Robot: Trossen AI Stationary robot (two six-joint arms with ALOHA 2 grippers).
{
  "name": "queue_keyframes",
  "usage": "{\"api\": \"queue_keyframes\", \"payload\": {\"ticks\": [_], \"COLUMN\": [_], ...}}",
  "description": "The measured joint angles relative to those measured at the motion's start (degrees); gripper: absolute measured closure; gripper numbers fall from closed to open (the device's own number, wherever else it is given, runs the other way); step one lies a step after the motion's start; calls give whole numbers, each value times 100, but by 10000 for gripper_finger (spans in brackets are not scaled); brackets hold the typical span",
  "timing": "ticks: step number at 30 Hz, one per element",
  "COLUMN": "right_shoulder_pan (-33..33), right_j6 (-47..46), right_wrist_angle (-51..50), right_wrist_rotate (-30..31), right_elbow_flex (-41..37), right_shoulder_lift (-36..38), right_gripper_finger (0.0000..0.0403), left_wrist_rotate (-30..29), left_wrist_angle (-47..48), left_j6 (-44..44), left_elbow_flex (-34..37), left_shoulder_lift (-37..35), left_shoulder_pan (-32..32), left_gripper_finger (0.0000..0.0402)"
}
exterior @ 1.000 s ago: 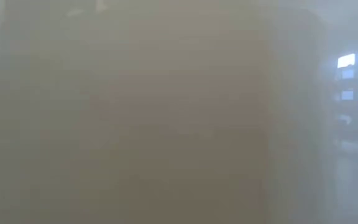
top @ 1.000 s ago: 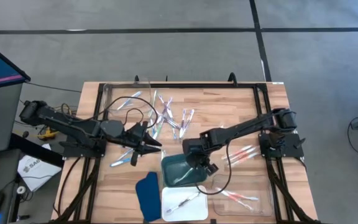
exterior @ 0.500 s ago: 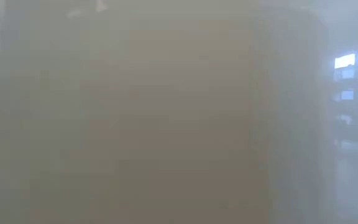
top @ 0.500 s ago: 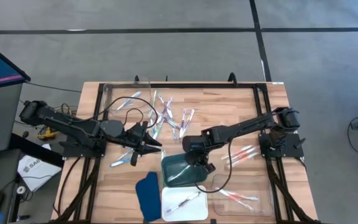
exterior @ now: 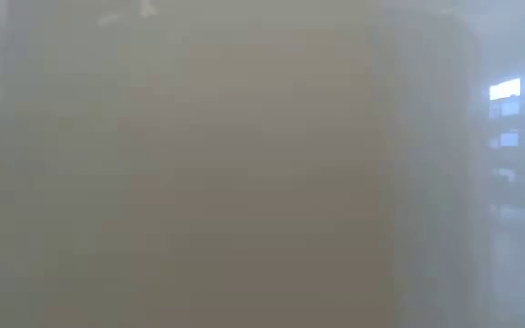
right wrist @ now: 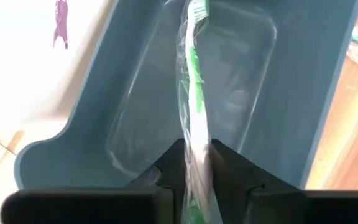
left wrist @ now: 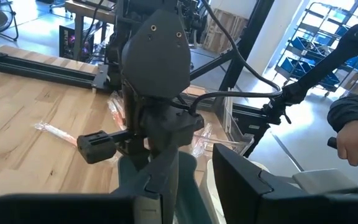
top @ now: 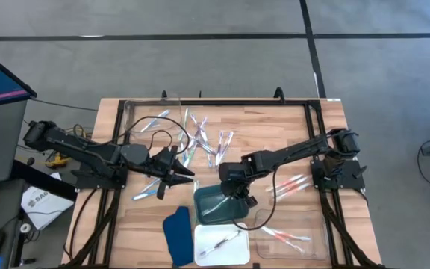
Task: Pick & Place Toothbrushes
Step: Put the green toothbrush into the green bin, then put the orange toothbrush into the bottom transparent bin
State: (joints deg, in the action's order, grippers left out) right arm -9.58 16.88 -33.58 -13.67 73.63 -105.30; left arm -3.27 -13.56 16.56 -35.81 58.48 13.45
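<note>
**Observer:** Seen from above, where are you?

**Arm:** While my left gripper (top: 187,177) waits over the wooden table (top: 290,131), near the loose scatter of wrapped plastic toothbrushes (top: 200,138), my right gripper (top: 234,196) hangs over the dark teal plastic tray (top: 207,200). A white tray (top: 234,250) lies just in front of it, with a dark blue cloth-like piece (top: 176,233) beside that and a clear tray (top: 316,237) to the right holding pink-orange brushes.

**Observer:** And the table-level camera?

**Arm:** Fogged over; it tells me nothing.

**Observer:** The left wrist?

**Arm:** It looks across at my other arm (left wrist: 157,93), standing over the teal tray (left wrist: 188,168). A person's hand (left wrist: 356,144) shows at the edge, off the table. My left fingers are partly open.

**Observer:** The right wrist?

**Arm:** There my right fingers (right wrist: 232,171) are opening around the pale handle of a green toothbrush in a clear wrapper (right wrist: 193,81), its head pointing into the tray's hollow (right wrist: 79,124). The brush is being let go between them, low over the tray floor.

**Observer:** How do you finish this well?

**Arm:** I judge I should part the fingers evenly, let the brush settle flat inside the walls, then lift straight up so the wrapper doesn't cling and drag out.
</note>
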Motion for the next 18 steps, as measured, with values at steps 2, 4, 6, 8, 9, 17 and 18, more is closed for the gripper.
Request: {"api": "queue_keyframes", "payload": {"ticks": [2, 4, 6, 8, 9, 17, 18], "right_shoulder_pan": [-16, -15, -15, -15, -15, 35, 51], "right_j6": [-2, -29, -60, -110, -139, -238, -279], "right_wrist_angle": [51, 107, 148, 153, 168, 213, 213], "right_wrist_rotate": [0, 0, 4, 48, 57, 90, 89], "right_elbow_flex": [0, 0, 0, 0, 0, 66, 109], "right_shoulder_lift": [0, 0, 0, 0, 0, 4, 4], "right_gripper_finger": [322, 309, 292, 272, 261, 188, 183], "left_wrist_rotate": [0, -1, -2, -5, -7, -24, -24], "left_wrist_angle": [0, 0, 0, 0, 0, 2, 2], "left_j6": [0, 0, 0, 0, 0, -100, -115], "left_elbow_flex": [0, 0, 0, 0, 0, 0, 0], "left_shoulder_lift": [0, 0, 0, 0, 0, 0, 0], "left_shoulder_pan": [0, 0, 0, 0, 0, -2, -2], "left_gripper_finger": [307, 307, 307, 307, 307, 307, 307]}}
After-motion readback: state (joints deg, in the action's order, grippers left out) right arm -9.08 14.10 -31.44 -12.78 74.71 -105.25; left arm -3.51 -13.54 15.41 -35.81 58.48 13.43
